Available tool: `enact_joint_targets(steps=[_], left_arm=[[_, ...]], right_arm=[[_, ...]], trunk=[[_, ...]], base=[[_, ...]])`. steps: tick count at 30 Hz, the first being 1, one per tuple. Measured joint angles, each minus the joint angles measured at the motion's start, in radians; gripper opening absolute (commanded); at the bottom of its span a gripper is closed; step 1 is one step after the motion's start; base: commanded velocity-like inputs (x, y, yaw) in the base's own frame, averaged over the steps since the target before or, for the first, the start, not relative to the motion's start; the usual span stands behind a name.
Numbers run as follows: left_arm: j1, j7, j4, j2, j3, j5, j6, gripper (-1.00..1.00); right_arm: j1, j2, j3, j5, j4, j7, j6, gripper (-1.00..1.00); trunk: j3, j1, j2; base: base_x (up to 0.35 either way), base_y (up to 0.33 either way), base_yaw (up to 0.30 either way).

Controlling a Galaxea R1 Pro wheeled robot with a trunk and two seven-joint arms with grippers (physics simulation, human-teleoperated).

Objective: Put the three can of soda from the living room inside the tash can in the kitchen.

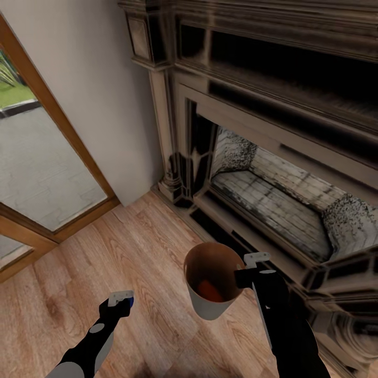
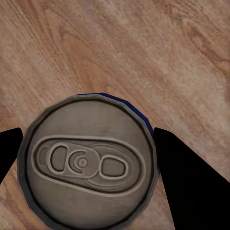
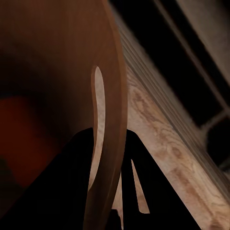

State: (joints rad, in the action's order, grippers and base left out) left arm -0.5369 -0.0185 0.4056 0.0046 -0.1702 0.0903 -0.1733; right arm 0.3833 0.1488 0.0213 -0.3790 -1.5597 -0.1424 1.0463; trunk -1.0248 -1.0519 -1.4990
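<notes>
We had the left gripper (image 1: 122, 299) clamped on the blue soda can (image 2: 88, 160) over the plank floor (image 1: 105, 252). Right gripper (image 1: 251, 269) pinched the trash can (image 1: 210, 286) rim, orange can (image 1: 210, 290) inside. Fireplace (image 1: 273, 199) stood beyond.

No text readable anywhere (can top blank)

My arms are matt black. The left forearm carries pale grey panels and a round grey disc. Each hand, left hand (image 1: 121, 299) and right hand (image 1: 255, 262), has a light grey bracket and flat black fingers (image 2: 189, 177).
</notes>
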Motion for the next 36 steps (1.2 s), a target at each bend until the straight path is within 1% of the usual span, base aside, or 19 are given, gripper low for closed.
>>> enact_joint_targets(steps=[21, 24, 30, 34, 36], left_arm=[[0.000, 0.001, 0.001, 0.000, 0.001, 0.000, 0.000, -1.00], [0.000, 0.003, 0.001, 0.000, 0.000, -0.001, 0.001, -1.00], [0.000, 0.003, 0.002, 0.000, 0.001, 0.000, 0.000, -1.00], [0.000, 0.004, 0.001, 0.000, 0.001, -0.001, 0.000, -1.00], [0.000, 0.004, 0.001, 0.000, 0.001, -0.001, 0.000, -1.00]], right_arm=[[0.000, 0.000, 0.000, 0.003, 0.001, 0.000, 0.000, -1.00], [0.000, 0.000, 0.000, -0.008, 0.001, 0.000, -0.001, -1.00], [0.000, 0.000, 0.000, 0.019, 0.001, 0.000, 0.001, -1.00], [0.000, 0.000, 0.000, -0.008, 0.001, 0.000, -0.001, -1.00], [0.000, 0.000, 0.000, -0.006, 0.001, 0.000, 0.000, -1.00]], trunk=[[0.000, 0.000, 0.000], [0.000, 0.000, 0.000], [0.000, 0.000, 0.000], [0.000, 0.000, 0.000], [0.000, 0.000, 0.000]], base=[[0.000, 0.005, 0.000], [0.000, 0.165, 0.000], [0.000, 0.109, 0.000], [0.000, 0.043, 0.000], [0.000, 0.082, 0.000]])
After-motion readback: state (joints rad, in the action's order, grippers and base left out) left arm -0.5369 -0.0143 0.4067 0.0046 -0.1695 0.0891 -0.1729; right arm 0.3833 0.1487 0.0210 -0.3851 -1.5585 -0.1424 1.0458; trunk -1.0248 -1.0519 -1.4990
